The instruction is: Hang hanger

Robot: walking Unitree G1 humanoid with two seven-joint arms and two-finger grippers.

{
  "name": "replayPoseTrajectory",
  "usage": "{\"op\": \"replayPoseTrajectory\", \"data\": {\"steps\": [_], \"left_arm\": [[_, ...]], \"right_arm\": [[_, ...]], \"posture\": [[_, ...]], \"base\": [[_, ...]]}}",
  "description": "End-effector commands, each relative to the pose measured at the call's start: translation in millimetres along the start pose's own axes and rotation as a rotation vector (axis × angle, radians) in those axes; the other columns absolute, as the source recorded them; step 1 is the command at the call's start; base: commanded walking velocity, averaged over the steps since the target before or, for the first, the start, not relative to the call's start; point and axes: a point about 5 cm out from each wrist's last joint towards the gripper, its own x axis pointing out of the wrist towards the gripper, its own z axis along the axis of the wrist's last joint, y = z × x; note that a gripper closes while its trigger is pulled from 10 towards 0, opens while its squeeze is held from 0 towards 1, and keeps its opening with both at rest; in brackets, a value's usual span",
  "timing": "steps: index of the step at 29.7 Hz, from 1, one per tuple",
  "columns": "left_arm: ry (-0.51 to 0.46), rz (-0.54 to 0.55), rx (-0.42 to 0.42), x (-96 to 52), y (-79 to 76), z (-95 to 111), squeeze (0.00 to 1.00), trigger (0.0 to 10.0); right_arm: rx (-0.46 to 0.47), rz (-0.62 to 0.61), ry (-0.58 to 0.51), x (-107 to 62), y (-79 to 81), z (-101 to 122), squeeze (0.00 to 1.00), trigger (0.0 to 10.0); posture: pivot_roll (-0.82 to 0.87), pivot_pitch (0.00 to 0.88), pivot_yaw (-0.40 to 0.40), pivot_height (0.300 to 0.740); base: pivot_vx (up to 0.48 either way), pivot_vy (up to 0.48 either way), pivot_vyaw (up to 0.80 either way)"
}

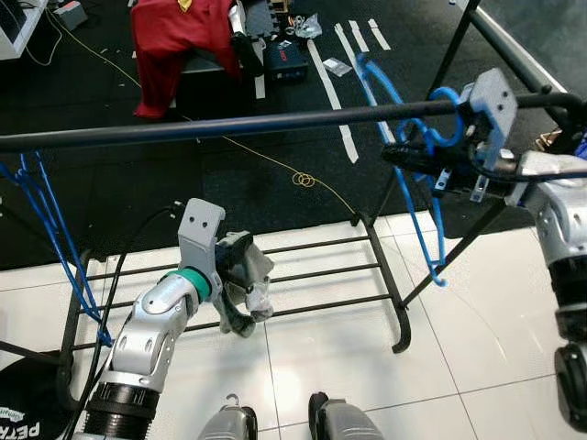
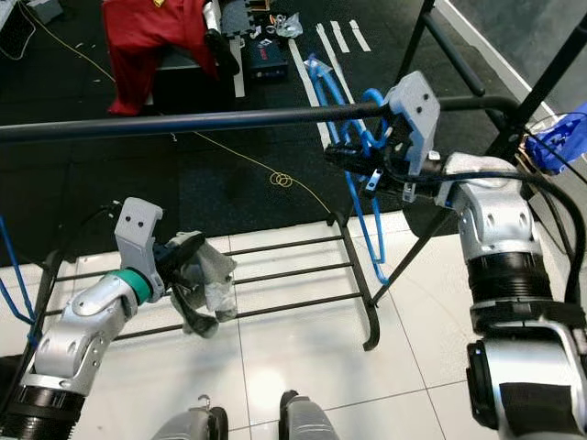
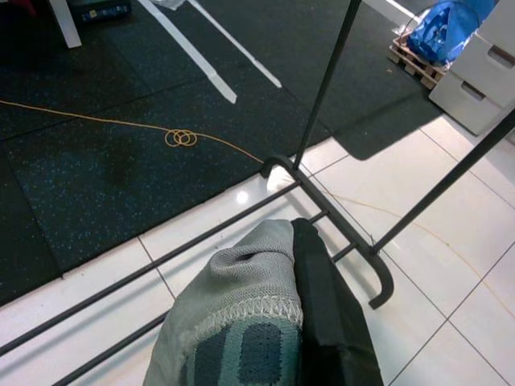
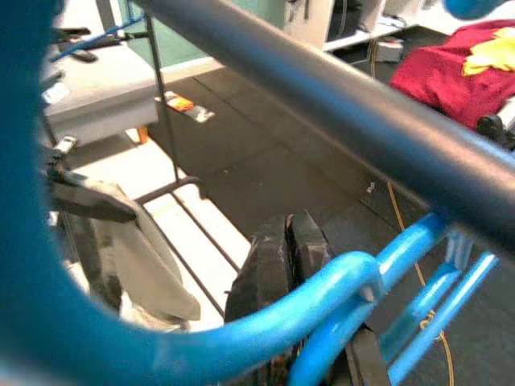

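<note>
1. White tiled floor (image 1: pixel 312 348) lies nearest the robot, and the low shelf bars (image 1: pixel 312 270) of the clothes rack cross it.
2. Above those bars the left gripper (image 1: pixel 240 298) hangs low, its black fingers pressed together on a grey cloth (image 1: pixel 260 284); the left wrist view shows the knit fabric (image 3: pixel 241 314) bunched against a finger.
3. Higher and to the right, the right gripper (image 1: pixel 404 154) is clamped on the blue hanger (image 1: pixel 424 197) just under its hook.
4. That hook (image 1: pixel 448 99) curls around the black top rail (image 1: pixel 229 126); in the right wrist view the blue tube (image 4: pixel 322 297) sits just beneath the rail (image 4: pixel 338 112). The hanger's body slopes down past the rack's end leg.
5. More blue hangers (image 1: pixel 46 229) hang at the rail's left end.
6. Beyond the rack, on dark flooring, lie a thin yellow cord (image 1: pixel 304 180) and white tape strips (image 1: pixel 330 87); a red garment (image 1: pixel 174 41) is draped over a piece of furniture.
</note>
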Motion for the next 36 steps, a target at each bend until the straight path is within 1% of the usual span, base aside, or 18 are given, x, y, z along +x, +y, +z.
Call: {"op": "replayPoseTrajectory", "data": {"steps": [1, 3, 5, 7, 14, 18, 19, 22, 24, 25, 26, 27, 28, 29, 32, 33, 36], "left_arm": [[0.021, -0.003, 0.008, -1.9, -1.1, -4.3, 0.00, 10.0], [0.023, -0.005, 0.008, -1.9, -1.8, -4.7, 0.00, 10.0], [0.023, -0.005, 0.008, -1.9, -1.8, -4.7, 0.00, 10.0], [0.025, -0.009, 0.009, -1.7, -2.6, -5.0, 0.00, 10.0], [0.026, -0.017, 0.012, -1.3, -3.5, -5.0, 0.00, 10.0], [0.031, -0.031, 0.022, 0.5, -3.9, -4.8, 0.00, 10.0], [0.031, -0.031, 0.022, 0.5, -3.9, -4.8, 0.00, 10.0], [0.032, -0.033, 0.022, 0.7, -3.9, -4.8, 0.00, 10.0], [0.032, -0.033, 0.022, 0.7, -3.9, -4.8, 0.00, 10.0], [0.033, -0.034, 0.023, 0.7, -4.1, -4.9, 0.00, 10.0], [0.033, -0.034, 0.023, 0.7, -4.1, -4.9, 0.00, 10.0], [0.034, -0.037, 0.023, 0.5, -4.6, -5.0, 0.00, 10.0], [0.035, -0.038, 0.023, 0.1, -4.6, -5.1, 0.00, 10.0], [0.035, -0.038, 0.023, 0.1, -4.6, -5.1, 0.00, 10.0], [0.035, -0.036, 0.025, -1.2, -3.7, -5.0, 0.00, 10.0], [0.035, -0.036, 0.025, -1.2, -3.7, -5.0, 0.00, 10.0], [0.034, -0.025, 0.027, -2.7, -1.1, -4.4, 0.00, 10.0]], "right_arm": [[0.008, 0.006, -0.041, -1.8, 4.0, 2.9, 0.00, 0.0], [0.017, 0.025, -0.051, -4.4, 12.0, 1.2, 0.00, 0.0], [0.017, 0.025, -0.051, -4.4, 12.0, 1.2, 0.00, 0.0], [0.040, 0.051, -0.045, -9.3, 22.2, -1.8, 0.00, 0.0], [0.054, 0.031, -0.054, -14.6, 25.0, -0.7, 0.00, 0.0], [0.088, -0.016, -0.058, -17.9, 15.9, -0.6, 0.00, 0.0], [0.088, -0.016, -0.058, -17.9, 15.9, -0.6, 0.00, 0.0], [0.133, -0.025, -0.021, -21.0, 13.5, -5.0, 0.00, 0.0], [0.133, -0.025, -0.021, -21.0, 13.5, -5.0, 0.00, 0.0], [0.155, -0.027, -0.013, -21.9, 12.9, -6.3, 0.00, 0.0], [0.155, -0.027, -0.013, -21.9, 12.9, -6.3, 0.00, 0.0], [0.198, -0.026, -0.011, -22.9, 7.9, -7.3, 0.00, 0.0], [0.219, -0.025, -0.016, -22.4, 2.8, -6.7, 0.00, 0.0], [0.219, -0.025, -0.016, -22.4, 2.8, -6.7, 0.00, 0.0], [0.248, -0.018, -0.019, -20.1, -7.1, -4.8, 0.00, 0.0], [0.248, -0.018, -0.019, -20.1, -7.1, -4.8, 0.00, 0.0], [0.257, 0.021, -0.009, -14.4, -12.5, -2.3, 0.00, 0.0]], "posture": [[-0.07, 0.141, 0.041, 0.740], [-0.07, 0.140, 0.044, 0.740], [-0.07, 0.140, 0.044, 0.740], [-0.07, 0.139, 0.046, 0.740], [-0.07, 0.138, 0.049, 0.740], [-0.07, 0.121, 0.053, 0.740], [-0.07, 0.121, 0.053, 0.740], [-0.07, 0.117, 0.052, 0.740], [-0.07, 0.117, 0.052, 0.740], [-0.07, 0.117, 0.051, 0.740], [-0.07, 0.117, 0.051, 0.740], [-0.07, 0.116, 0.050, 0.740], [-0.07, 0.116, 0.050, 0.740], [-0.07, 0.116, 0.050, 0.740], [-0.06, 0.118, 0.043, 0.740], [-0.06, 0.118, 0.043, 0.740], [-0.05, 0.123, 0.038, 0.740]], "base": [[0.000, 0.000, 0.00], [0.000, 0.000, 0.00], [0.000, 0.000, 0.00], [0.000, 0.000, 0.00], [0.000, 0.000, 0.00], [0.000, 0.000, 0.00], [0.000, 0.000, 0.00], [0.000, 0.000, 0.00], [0.000, 0.000, 0.00], [0.000, 0.000, 0.00], [0.000, 0.000, 0.00], [0.000, 0.000, 0.00], [0.000, 0.000, 0.00], [0.000, 0.000, 0.00], [0.000, 0.000, 0.00], [0.000, 0.000, 0.00], [0.000, 0.000, 0.00]]}}
